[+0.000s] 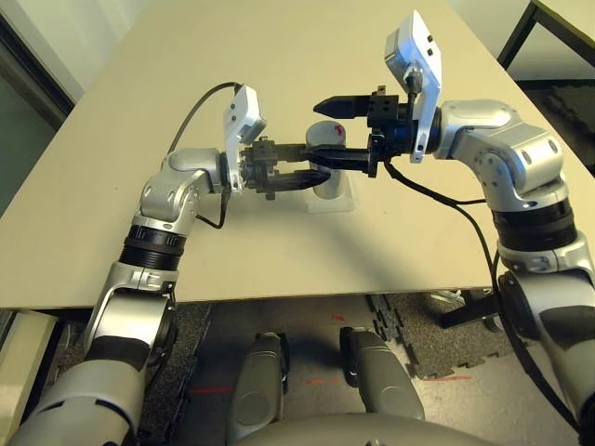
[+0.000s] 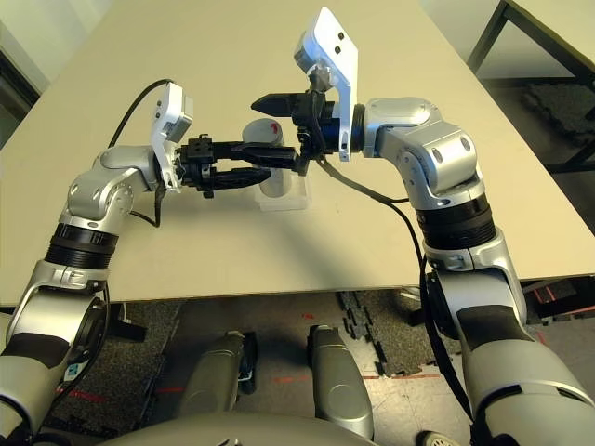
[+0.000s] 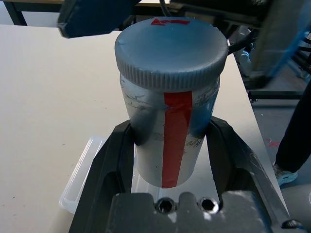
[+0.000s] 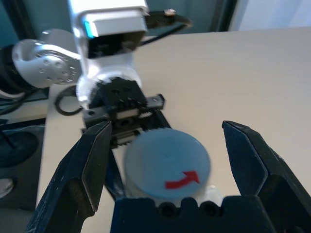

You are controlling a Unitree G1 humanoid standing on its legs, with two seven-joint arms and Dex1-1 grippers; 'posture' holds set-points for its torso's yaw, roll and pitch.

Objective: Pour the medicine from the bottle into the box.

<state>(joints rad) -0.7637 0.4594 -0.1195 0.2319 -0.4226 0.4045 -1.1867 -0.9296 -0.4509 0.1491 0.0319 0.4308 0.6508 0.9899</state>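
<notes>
Left wrist view: the left gripper (image 3: 170,145) clamps the bottle (image 3: 167,131) by its body, upright over the box (image 3: 80,179) on the worktop (image 1: 139,121). Right wrist view: the right gripper (image 4: 170,160) spreads wide on either side of the cap (image 4: 167,162), its fingers (image 4: 82,174) not yet touching it. Step in hand, as judged: uncapping. Next the right gripper would need to close on the cap and twist while the left braces the bottle. Medicine hidden inside
</notes>
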